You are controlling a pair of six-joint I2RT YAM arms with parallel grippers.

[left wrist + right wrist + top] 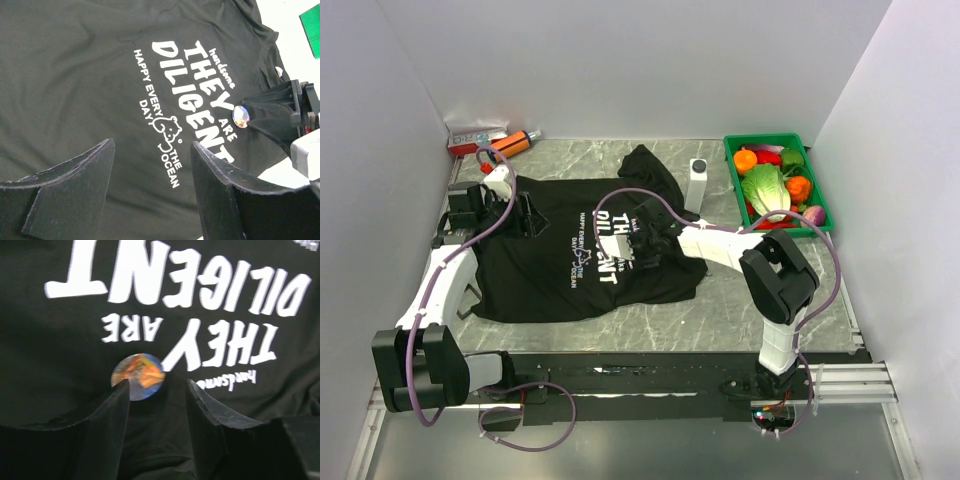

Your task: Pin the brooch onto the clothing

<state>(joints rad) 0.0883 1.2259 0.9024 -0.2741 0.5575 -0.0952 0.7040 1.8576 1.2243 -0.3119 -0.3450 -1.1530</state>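
Observation:
The clothing, a black T-shirt (570, 250) with white lettering, lies flat on the table. It fills the left wrist view (75, 75) and the right wrist view (50, 350). The brooch (138, 376), a small round badge with an orange and blue picture, rests on the shirt just below the words "THEY ARE". It also shows in the left wrist view (241, 116). My right gripper (157, 387) is open, low over the shirt, with its left fingertip (120, 395) at the brooch's edge. My left gripper (152, 145) is open and empty, above the shirt's left part.
A green basket (820, 175) of toy vegetables stands at the back right. A white block (698, 185) with a black knob stands beside the shirt's collar. A red and white box (475, 138) and an orange tube (515, 143) lie at the back left.

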